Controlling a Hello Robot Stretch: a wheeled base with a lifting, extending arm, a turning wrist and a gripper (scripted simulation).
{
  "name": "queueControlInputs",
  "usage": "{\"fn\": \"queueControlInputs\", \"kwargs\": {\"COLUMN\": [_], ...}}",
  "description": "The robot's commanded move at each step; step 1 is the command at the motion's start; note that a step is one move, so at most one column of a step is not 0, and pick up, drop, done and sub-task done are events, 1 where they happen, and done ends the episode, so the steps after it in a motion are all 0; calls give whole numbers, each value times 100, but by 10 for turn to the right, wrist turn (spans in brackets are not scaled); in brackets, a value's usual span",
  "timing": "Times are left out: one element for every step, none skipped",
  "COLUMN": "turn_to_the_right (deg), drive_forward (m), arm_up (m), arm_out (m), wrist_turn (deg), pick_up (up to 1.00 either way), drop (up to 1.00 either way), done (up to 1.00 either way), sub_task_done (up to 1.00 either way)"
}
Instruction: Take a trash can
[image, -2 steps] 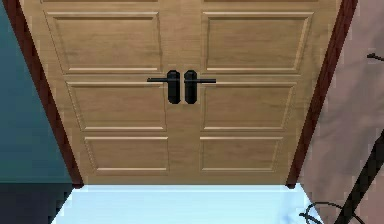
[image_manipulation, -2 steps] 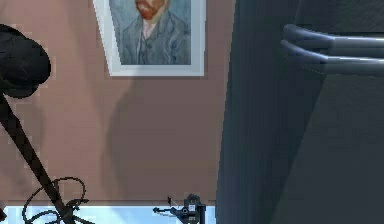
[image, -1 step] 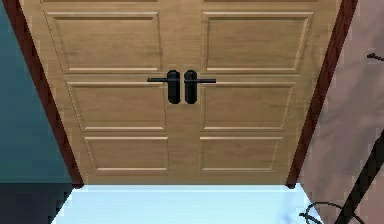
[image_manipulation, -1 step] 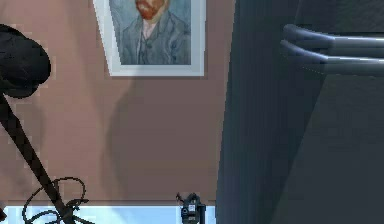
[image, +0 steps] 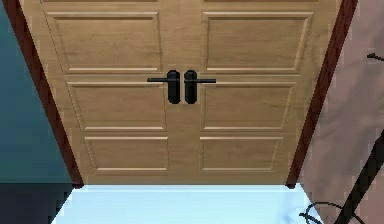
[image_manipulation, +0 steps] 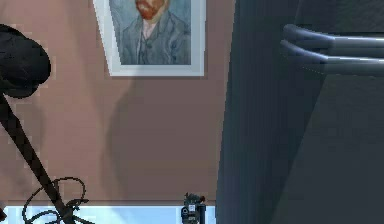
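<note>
Trash can yet to be found and taken, by the look of it; where it stands cannot be told as the robot faces a shut wooden double door (image: 190, 90). Alongside stand a black floor lamp (image_manipulation: 20, 62), a framed portrait (image_manipulation: 152, 35), the pincer (image_manipulation: 193, 210), its load impossible to tell, and a tall dark grey cabinet (image_manipulation: 300, 130).

A framed portrait painting (image_manipulation: 152, 35) hangs on the brown wall (image_manipulation: 140, 130). At left stands a black floor lamp (image_manipulation: 20, 62), its cable coiled on the pale floor (image_manipulation: 130, 216). At right stands a dark grey refrigerator (image_manipulation: 300, 140) with horizontal handles (image_manipulation: 335, 45). The fingers (image_manipulation: 193, 209) sit at the bottom edge; whether they hold anything cannot be determined.
</note>
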Motion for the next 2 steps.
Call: {"fn": "queueControlInputs", "kwargs": {"turn_to_the_right": [0,0], "drive_forward": [0,0], "arm_up": [-30,0], "arm_out": [0,0], "wrist_turn": [0,0], "pick_up": [0,100], "drop": [0,0], "done": [0,0], "sub_task_done": [0,0]}}
